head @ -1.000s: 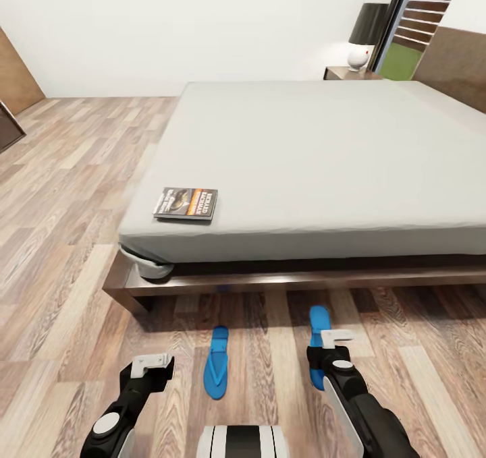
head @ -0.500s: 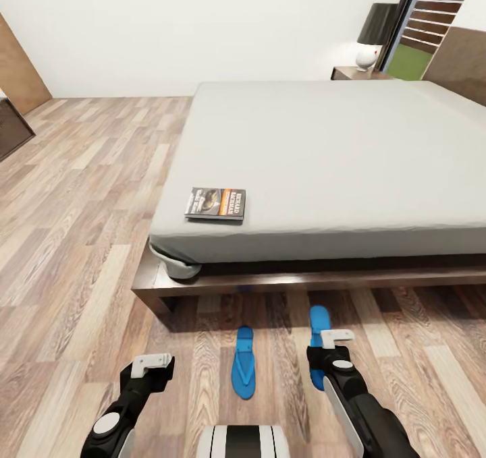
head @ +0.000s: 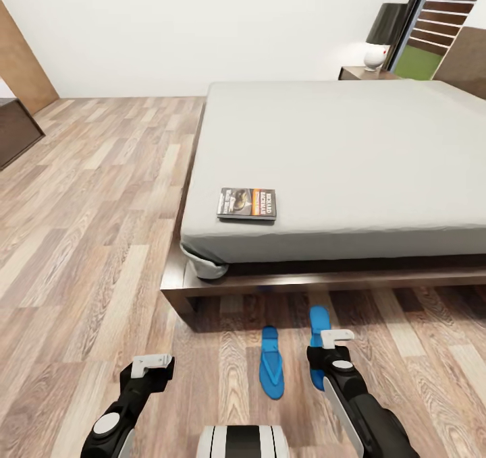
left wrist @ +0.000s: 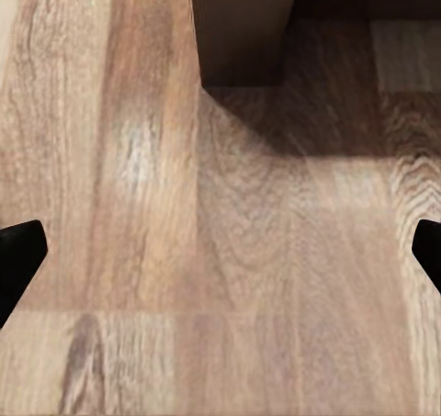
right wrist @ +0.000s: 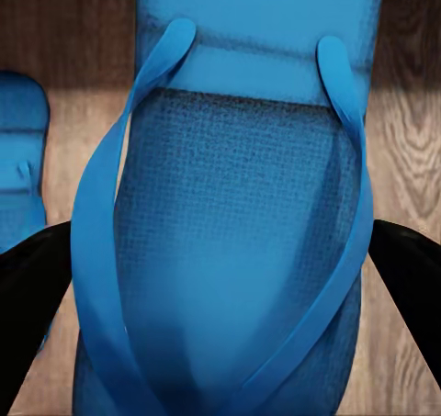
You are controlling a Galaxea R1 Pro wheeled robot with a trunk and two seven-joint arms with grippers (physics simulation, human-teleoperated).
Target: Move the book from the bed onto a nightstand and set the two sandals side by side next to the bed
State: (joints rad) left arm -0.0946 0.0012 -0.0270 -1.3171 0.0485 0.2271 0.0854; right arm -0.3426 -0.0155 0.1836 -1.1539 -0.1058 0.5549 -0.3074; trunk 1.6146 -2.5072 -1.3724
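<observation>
Head view: a large low bed [head: 351, 154] with a dark-brown wooden frame and a plain light-grey mattress stands on the brown wood-plank floor [head: 88, 195]. A thin dark paperback book [head: 247, 204] with an orange band lies flat on the mattress near its front corner. At the far side of the bed a low dark-brown nightstand [head: 364, 73] carries a white lamp with a dark shade [head: 386, 36]. Just in front of the bed frame are two bright blue flip-flop sandals: one [head: 271, 362] lies free on the floor, the other [head: 318, 323] is held by the right pincer and partly hidden beneath it. The left pincer [head: 151, 362] hangs over bare floor.

Left wrist view: the left pincer's dark fingertips [left wrist: 18, 255] stand far apart at the picture's edges, holding nothing, over planks and the bed frame's corner [left wrist: 243, 26].

Right wrist view: the right pincer's fingertips [right wrist: 32, 287] are clamped on either side of the blue sandal [right wrist: 239, 251], holding it; the other sandal [right wrist: 20, 159] lies just beside.
</observation>
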